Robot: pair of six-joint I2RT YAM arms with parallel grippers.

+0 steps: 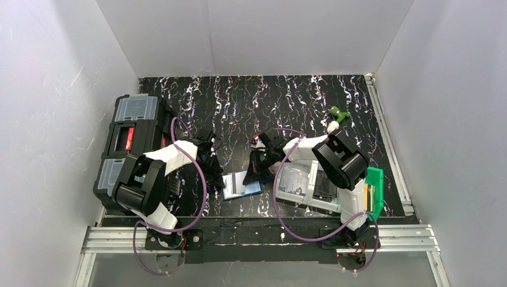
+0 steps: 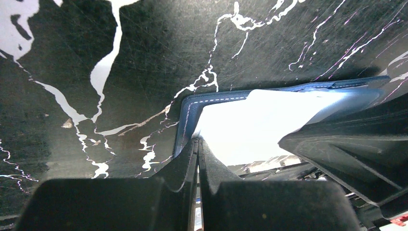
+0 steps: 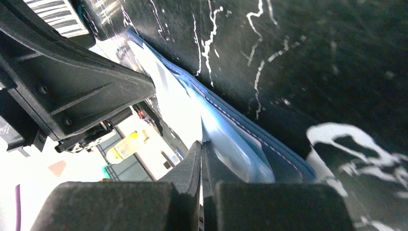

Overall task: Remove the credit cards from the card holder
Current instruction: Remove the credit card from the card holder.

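Top external: card holder [image 1: 241, 185] open on table [image 1: 299, 101] between arms. Left gripper [image 2: 197, 143], right gripper [image 3: 201, 146] both clenched at its edges (gripping it? we cannot tell). We judge it light, floppy; sleeve [image 3: 235, 149] slick, so pinch exposed card edge.

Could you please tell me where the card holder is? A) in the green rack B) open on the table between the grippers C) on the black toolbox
B: the card holder lies open on the table, with the left gripper and right gripper at its opposite edges.
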